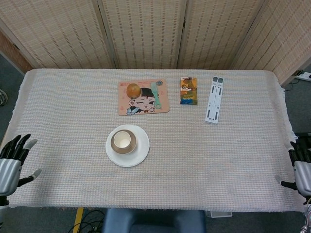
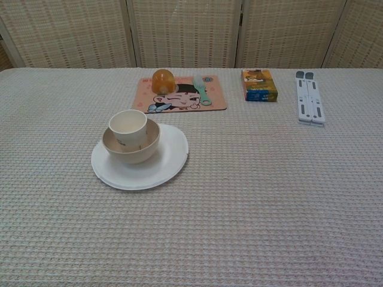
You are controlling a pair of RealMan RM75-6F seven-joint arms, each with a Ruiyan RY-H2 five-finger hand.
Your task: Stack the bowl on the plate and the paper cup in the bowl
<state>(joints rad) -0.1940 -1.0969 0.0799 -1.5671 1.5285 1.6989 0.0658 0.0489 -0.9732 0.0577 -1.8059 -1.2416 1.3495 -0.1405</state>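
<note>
- Three task items, all nested: paper cup point(image 2: 128, 127) sits upright inside the bowl point(image 2: 133, 146), bowl sits on the plate point(image 2: 161, 167). Same stack in head view: cup point(image 1: 122, 140) in bowl point(image 1: 115, 147) on plate point(image 1: 138, 152).
- Stack sits left of centre on the table point(image 2: 269, 197), nearer the front than the cartoon mat.
- Cup leans a little against the bowl's left wall in chest view; not tipped over, mouth up.
- Bowl roughly centred on plate, shifted a bit toward its left side; plate rim visible all around.
- Left hand point(image 1: 10, 162) at the far left table edge, fingers spread apart, holding nothing. Well apart from the stack.
- Right hand point(image 1: 302, 170) at the far right edge, partly cut off by the frame; nothing visibly in it, but can't tell how its fingers sit.
- Neither hand shows in the chest view.
- Judgement: both stacking steps look done; nothing left to place. Only possible leftover is straightening the cup, probably not needed.
- Not part of task: cartoon mat point(image 2: 179, 98) with an orange round thing point(image 2: 162, 79) and a green spoon point(image 2: 202, 92) on it, colourful small box point(image 2: 259, 85), white folding stand point(image 2: 310, 98), all toward the back, untouched-looking.
</note>
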